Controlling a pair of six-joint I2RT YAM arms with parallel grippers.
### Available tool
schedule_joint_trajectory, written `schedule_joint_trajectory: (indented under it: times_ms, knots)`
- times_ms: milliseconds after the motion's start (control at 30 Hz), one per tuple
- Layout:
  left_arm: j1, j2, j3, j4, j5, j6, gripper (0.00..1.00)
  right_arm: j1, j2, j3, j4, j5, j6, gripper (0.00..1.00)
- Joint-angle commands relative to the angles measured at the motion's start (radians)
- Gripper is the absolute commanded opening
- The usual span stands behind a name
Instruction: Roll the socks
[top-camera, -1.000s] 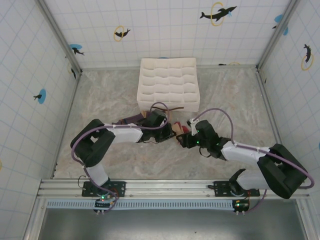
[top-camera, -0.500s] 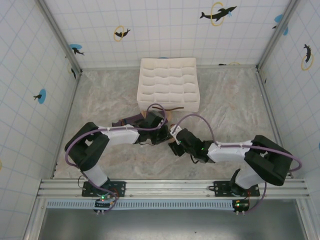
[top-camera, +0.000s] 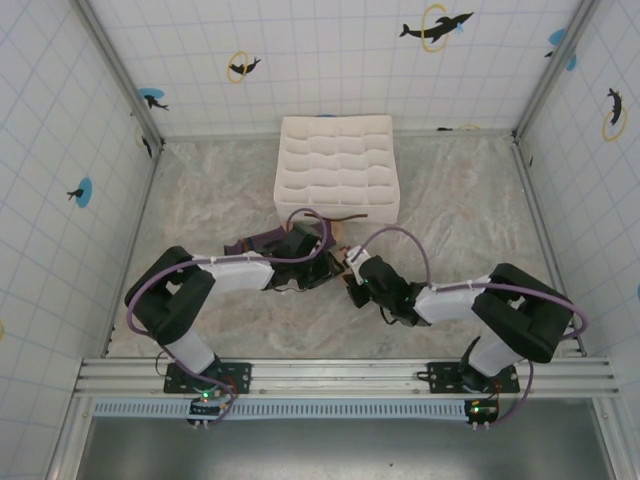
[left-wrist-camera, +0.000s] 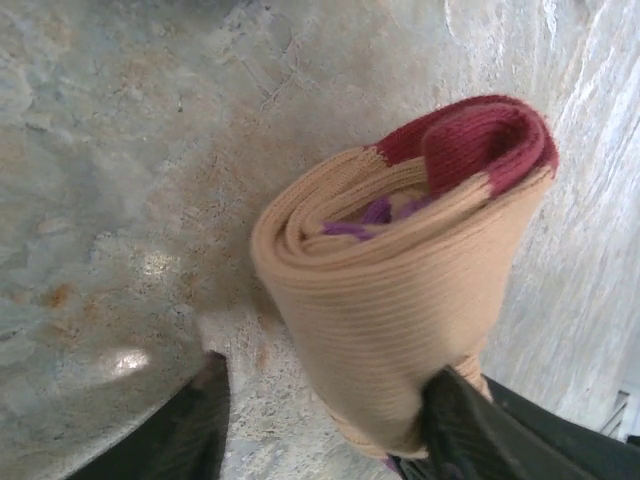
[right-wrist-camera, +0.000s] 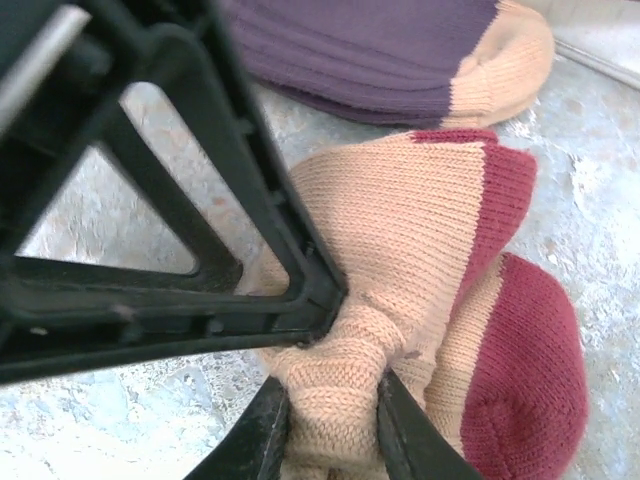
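The beige sock (left-wrist-camera: 400, 300) with a dark red toe is rolled into a tight bundle on the marble table, with a strip of purple showing in its core. My left gripper (left-wrist-camera: 320, 440) is open around it. The right finger touches the roll and the left finger (left-wrist-camera: 180, 430) stands apart from it. My right gripper (right-wrist-camera: 335, 440) is shut on a fold of the beige sock (right-wrist-camera: 400, 230), right beside the left gripper's black finger (right-wrist-camera: 200, 180). The dark purple sock (right-wrist-camera: 370, 50) with its tan toe lies just behind. From above, both grippers (top-camera: 325, 265) (top-camera: 355, 278) meet at the table's middle.
The white gridded organiser box (top-camera: 337, 165) stands behind the socks, near the back wall. The purple sock (top-camera: 262, 241) stretches left under the left arm. Tiled walls close in the table on three sides, and a metal rail runs along the near edge.
My right gripper has moved left to the roll and closed on the beige sock. My left gripper has opened its jaws around the roll.
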Motion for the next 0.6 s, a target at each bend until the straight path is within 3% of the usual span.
schedule_joint_trajectory:
  times_ms: [0, 133, 233, 567]
  knots:
    - [-0.012, -0.029, -0.022, 0.029, 0.071, 0.045, 0.57, -0.088, 0.016, -0.096, 0.055, -0.209, 0.124, 0.15]
    - [-0.010, -0.038, -0.041, 0.119, 0.089, 0.091, 0.60, -0.187, 0.033, -0.157, 0.165, -0.384, 0.239, 0.14]
    - [-0.009, -0.026, -0.038, 0.143, 0.088, 0.112, 0.62, -0.232, 0.053, -0.184, 0.209, -0.437, 0.316, 0.15]
    - [-0.009, 0.083, -0.021, 0.260, 0.085, 0.084, 0.61, -0.272, 0.093, -0.221, 0.190, -0.416, 0.458, 0.16]
